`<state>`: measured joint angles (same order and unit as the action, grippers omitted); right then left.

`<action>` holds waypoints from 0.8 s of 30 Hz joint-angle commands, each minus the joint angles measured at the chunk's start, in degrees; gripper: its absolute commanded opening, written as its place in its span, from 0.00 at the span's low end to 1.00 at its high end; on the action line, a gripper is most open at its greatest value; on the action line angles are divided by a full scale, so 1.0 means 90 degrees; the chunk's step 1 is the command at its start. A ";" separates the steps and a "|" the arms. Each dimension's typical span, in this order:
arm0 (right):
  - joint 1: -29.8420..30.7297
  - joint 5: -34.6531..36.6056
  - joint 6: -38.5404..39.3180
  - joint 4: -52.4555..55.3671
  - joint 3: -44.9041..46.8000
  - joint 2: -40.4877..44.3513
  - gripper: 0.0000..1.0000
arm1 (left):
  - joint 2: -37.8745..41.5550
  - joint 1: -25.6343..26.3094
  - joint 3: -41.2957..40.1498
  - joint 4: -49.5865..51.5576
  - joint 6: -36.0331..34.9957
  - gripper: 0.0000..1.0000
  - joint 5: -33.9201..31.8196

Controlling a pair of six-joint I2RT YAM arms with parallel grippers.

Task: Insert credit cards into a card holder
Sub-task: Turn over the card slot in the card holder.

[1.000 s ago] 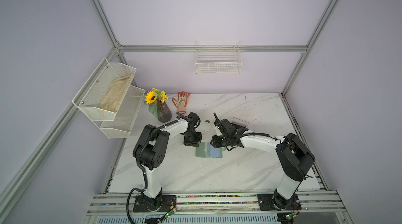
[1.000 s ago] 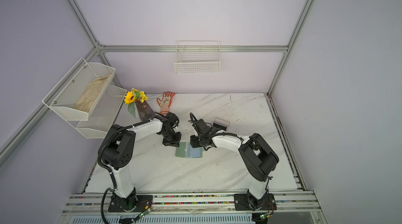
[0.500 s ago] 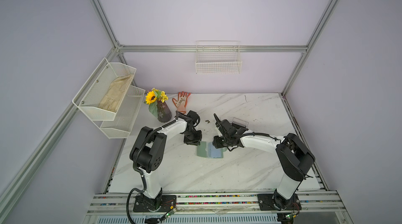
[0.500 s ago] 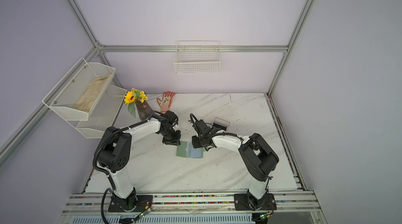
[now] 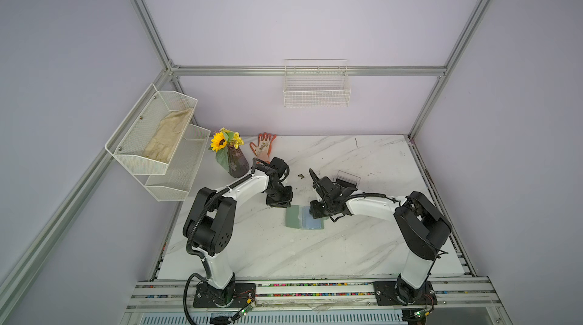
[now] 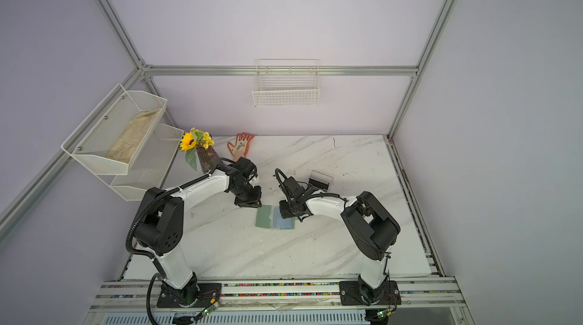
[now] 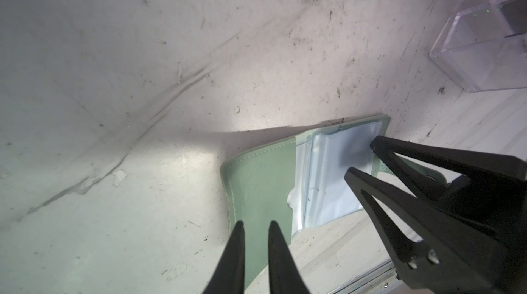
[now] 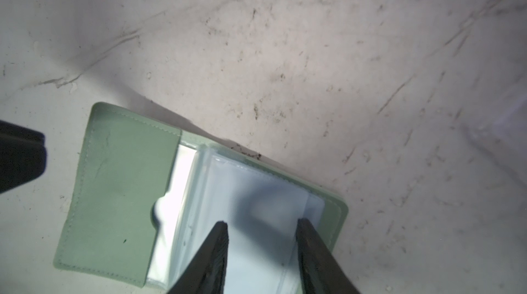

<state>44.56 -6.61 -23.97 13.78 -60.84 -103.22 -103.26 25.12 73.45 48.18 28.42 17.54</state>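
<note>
Holder (image 5: 294, 217) lies open mid-frame, long axis left-right. The right gripper (image 8: 261, 222), jaws apart and empty, is over its sleeves (image 8: 256, 190). The left gripper (image 7: 255, 222), nearly together and empty, is at the flap (image 7: 262, 181).

The sage-green card holder (image 5: 294, 217) lies open on the marble surface (image 5: 268, 254), its pale blue sleeves facing up. The left pincer (image 5: 279, 203) stands just beside its far left corner. The right pincer (image 5: 318, 211) is over its right page. A clear box (image 5: 347, 178) sits behind the right arm.
</note>
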 commanded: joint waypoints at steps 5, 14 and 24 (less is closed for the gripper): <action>0.0174 0.0071 -0.0118 0.0095 -0.0042 -0.0318 0.43 | 0.0000 -0.0005 -0.0554 -0.0296 0.0074 0.16 0.0023; 0.0219 -0.0073 -0.0147 0.0076 -0.0115 -0.0146 0.40 | -0.0146 -0.0006 -0.0884 -0.0519 0.0138 0.15 0.0030; 0.0225 -0.0469 -0.0207 -0.0284 -0.0116 -0.0230 0.39 | -0.0279 -0.0008 -0.0978 -0.0654 0.0162 0.15 0.0053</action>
<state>46.04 -8.73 -25.04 12.16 -61.41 -103.96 -105.16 25.12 66.65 43.64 29.12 17.56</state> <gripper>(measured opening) 0.389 0.148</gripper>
